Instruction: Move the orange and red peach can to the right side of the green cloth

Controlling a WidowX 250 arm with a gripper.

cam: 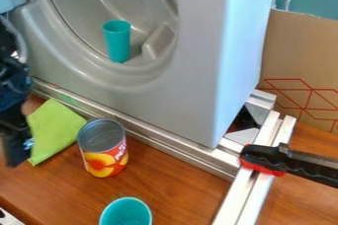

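Well, my gripper (17, 142) hangs right by the cloth (54, 129), near the can (103, 146); spread or pressed together, I can't say.

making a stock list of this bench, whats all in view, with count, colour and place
Washer: 1, grey, centre back
Upper cup: 1, teal, inside the washer's round opening
Lower cup: 1, teal, bottom edge
Can: 1, red and yellow with silver top, front of washer
Cloth: 1, lime green, left of can
Rails: several, silver, under washer and to lower right
Clamp: 1, black and red, on rails
Box: 1, brown, right
Table: 1, brown, underneath
Arm: 1, black, left edge
Claw: 1, black, by cloth's left side
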